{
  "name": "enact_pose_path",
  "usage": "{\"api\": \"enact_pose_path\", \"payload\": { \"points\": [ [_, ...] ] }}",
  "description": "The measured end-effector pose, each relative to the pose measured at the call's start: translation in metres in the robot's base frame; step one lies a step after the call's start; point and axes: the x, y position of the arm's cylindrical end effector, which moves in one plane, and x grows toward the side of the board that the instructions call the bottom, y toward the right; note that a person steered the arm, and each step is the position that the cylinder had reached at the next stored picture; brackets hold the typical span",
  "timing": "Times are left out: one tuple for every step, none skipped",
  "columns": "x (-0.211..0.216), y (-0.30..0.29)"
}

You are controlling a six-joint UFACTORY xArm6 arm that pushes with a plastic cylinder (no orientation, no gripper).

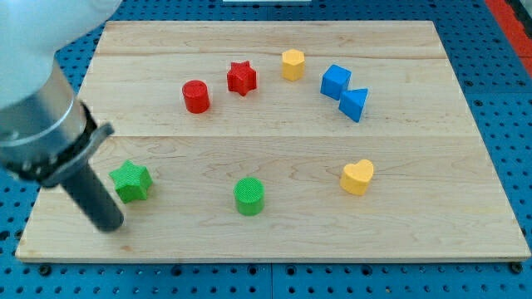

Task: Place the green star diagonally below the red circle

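Observation:
The green star (131, 180) lies near the board's lower left. The red circle (196, 96) stands up and to the right of it, in the upper middle-left. My tip (110, 224) rests on the board just below and left of the green star, close to it; I cannot tell if it touches. The dark rod rises from the tip toward the view's upper left.
A red star (242, 78), a yellow hexagon (293, 64), a blue cube (336, 80) and a blue triangle (354, 104) arc across the top. A green circle (248, 196) and a yellow heart (357, 177) lie lower. The wooden board (465, 149) sits on a blue pegboard.

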Motion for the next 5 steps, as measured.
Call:
{"api": "enact_pose_path", "payload": {
  "points": [
    [-0.038,0.052],
    [-0.031,0.047],
    [0.005,0.010],
    [-0.027,-0.029],
    [-0.045,0.008]
  ]
}}
